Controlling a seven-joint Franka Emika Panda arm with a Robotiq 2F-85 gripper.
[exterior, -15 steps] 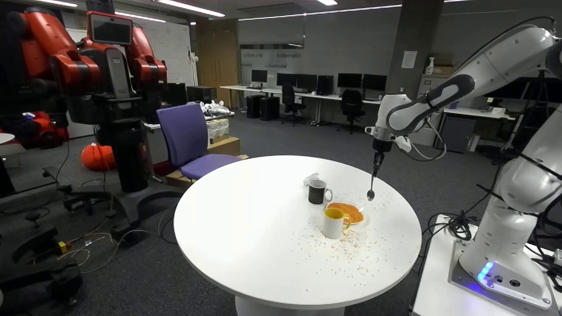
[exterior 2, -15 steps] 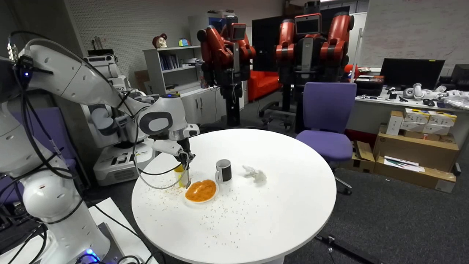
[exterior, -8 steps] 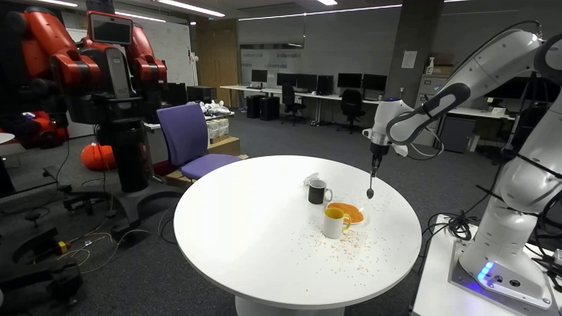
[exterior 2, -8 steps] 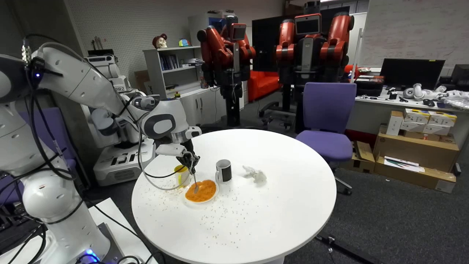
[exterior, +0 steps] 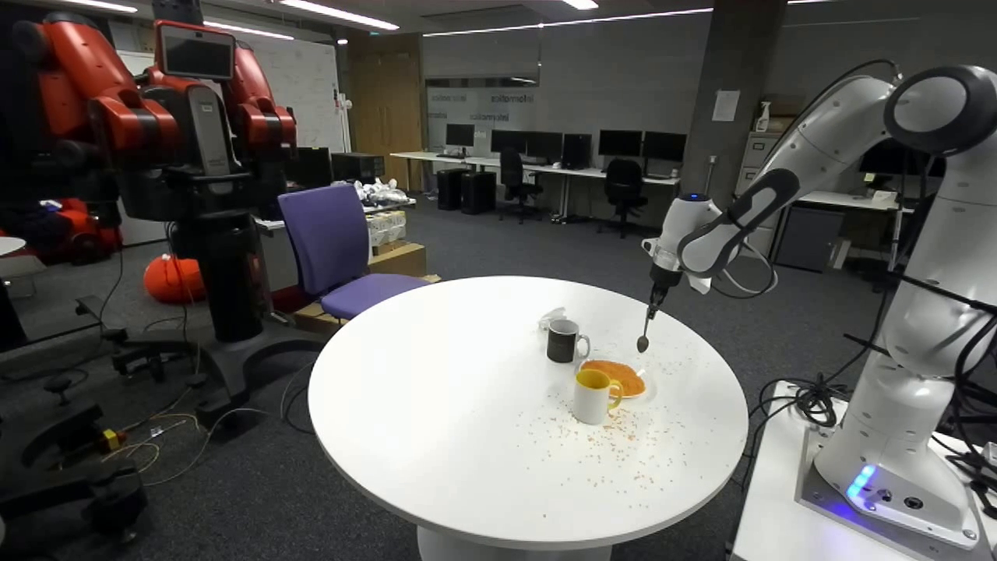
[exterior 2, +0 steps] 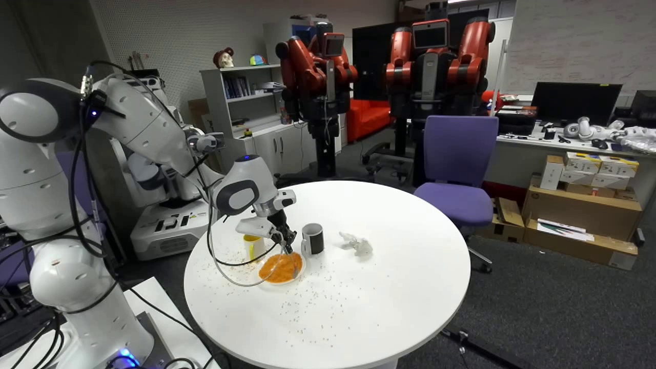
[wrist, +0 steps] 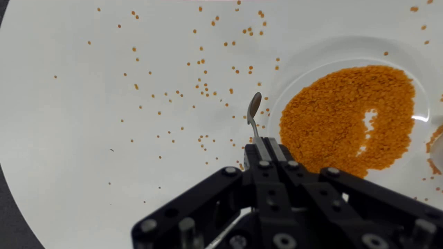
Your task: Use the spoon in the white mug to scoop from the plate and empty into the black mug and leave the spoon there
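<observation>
The round white table (exterior: pixel 420 421) is overhung by the Panda arm (exterior: pixel 826 148), whose hand (wrist: pixel 264 141) is tilted downward. The shallow plate (wrist: pixel 421 97) is spread with orange lentils (wrist: pixel 328 117). Just beside it, the yellow-lined white mug (exterior: pixel 590 405) and the black mug (exterior: pixel 559 347) are stood upright; their contents cannot be made out. The spoon (wrist: pixel 255 105) is pinched by the hand, bowl lowest, near the plate's edge. Compared with half a second ago, it is brought closer to the black mug and the hand is slanted more.
</observation>
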